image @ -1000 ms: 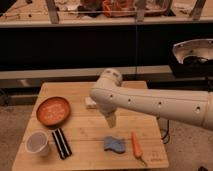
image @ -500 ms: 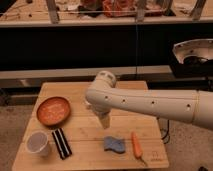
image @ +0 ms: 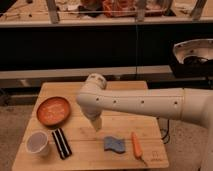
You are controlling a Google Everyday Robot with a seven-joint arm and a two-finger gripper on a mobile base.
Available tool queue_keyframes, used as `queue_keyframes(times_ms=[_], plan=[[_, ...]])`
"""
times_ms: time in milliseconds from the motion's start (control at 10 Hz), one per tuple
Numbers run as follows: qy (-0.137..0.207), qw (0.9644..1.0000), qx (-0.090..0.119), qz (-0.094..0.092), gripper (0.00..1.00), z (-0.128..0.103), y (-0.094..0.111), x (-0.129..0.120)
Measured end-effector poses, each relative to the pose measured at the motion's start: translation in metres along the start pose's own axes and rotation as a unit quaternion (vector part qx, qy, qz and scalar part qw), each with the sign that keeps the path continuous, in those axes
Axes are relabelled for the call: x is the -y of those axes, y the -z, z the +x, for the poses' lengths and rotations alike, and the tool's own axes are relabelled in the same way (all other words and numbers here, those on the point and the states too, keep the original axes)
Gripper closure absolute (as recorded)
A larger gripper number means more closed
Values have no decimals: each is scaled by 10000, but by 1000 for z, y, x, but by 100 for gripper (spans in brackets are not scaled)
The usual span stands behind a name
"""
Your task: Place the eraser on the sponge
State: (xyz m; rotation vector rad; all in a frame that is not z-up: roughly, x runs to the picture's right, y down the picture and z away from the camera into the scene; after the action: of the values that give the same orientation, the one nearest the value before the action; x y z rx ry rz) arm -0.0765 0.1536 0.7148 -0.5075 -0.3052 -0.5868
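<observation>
Eraser [image: 62, 143] lower-left of gripper [image: 96, 125], apart

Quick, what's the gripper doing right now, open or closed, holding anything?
Gripper: open, holding nothing, pointing down over the table; the eraser lies on the table, apart from it.

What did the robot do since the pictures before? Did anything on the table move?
The white robot arm swung left, carrying its pincer away from the wavy blue sponge and closer to the flat black eraser. It hangs over the wooden table, holding nothing. The eraser, sponge, orange carrot, orange bowl and white cup stayed put.
</observation>
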Motion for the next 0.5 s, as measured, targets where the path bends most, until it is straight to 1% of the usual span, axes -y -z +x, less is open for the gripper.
queue_keyframes(times_ms=[100, 300, 500], plan=[[88, 10000, 30, 5, 20, -3, -2, 1], [374, 9992, 136, -4, 20, -22, -9, 6], [566, 9982, 175, 3, 20, -27, -15, 7]])
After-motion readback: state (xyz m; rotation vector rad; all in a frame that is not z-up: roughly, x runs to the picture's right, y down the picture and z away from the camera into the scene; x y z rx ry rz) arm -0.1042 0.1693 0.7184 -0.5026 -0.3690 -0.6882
